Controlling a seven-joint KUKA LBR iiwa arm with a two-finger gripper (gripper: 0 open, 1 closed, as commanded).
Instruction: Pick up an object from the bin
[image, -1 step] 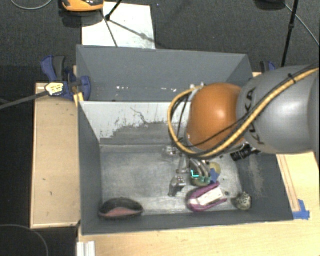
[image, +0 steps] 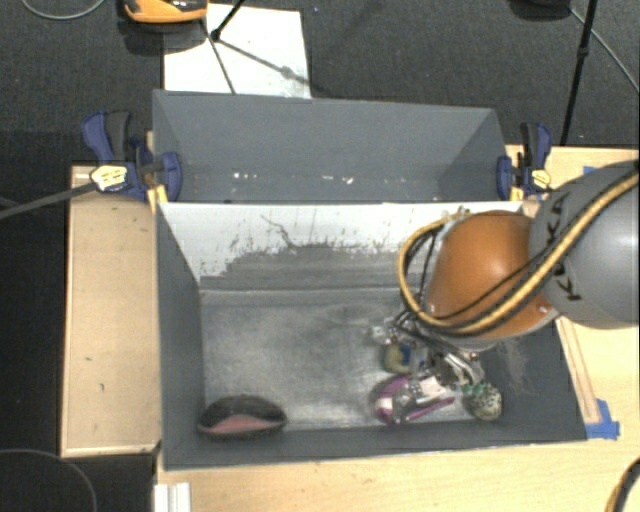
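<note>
Gripper (image: 430, 372): lower right of frame, low in the bin (image: 300, 330); you cannot tell its opening.
Purple-white object (image: 400, 402): just below it, beside a green round thing (image: 486, 401).
Dark oval (image: 240, 416): lower left.

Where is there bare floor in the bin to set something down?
Bare: the middle and back left of the bin floor, between the dark oval thing at front left and the gripper. Crowded: front right, where a purple-and-white thing and a small greenish round thing lie by the gripper.
</note>
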